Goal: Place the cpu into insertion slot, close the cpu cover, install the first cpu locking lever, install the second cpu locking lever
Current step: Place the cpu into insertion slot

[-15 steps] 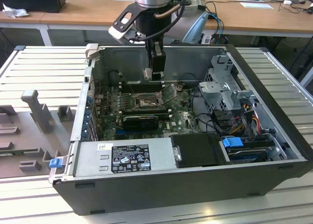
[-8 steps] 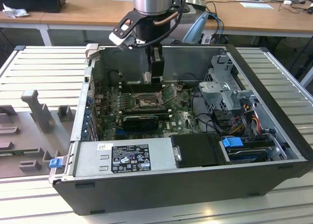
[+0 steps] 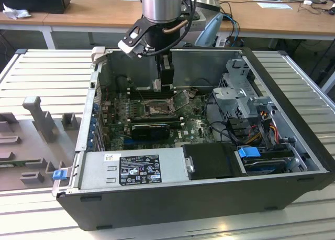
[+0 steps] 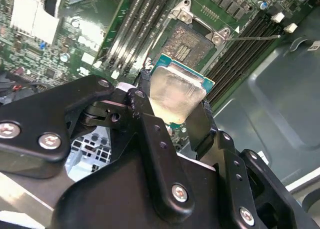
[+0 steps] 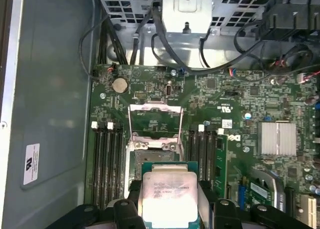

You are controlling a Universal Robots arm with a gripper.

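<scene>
Second wrist view: the gripper (image 4: 175, 103) has its two fingers (image 4: 202, 124) clamped on the one cpu (image 4: 177, 89), metal top showing, held above the board and clear of the one slot (image 4: 192, 41). One cover (image 5: 154, 109) stands flipped open. Two banks of memory slots (image 5: 107, 159) flank the slot, toward the far wall of the case (image 3: 209, 198).

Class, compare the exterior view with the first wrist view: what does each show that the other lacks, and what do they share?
Exterior view: the whole open computer case, its power supply and the arm's wrist above the board. First wrist view: the silver top of the cpu, clamped in the gripper, and the round coin battery. Both: the green motherboard, the insertion slot and the memory slots.
</scene>
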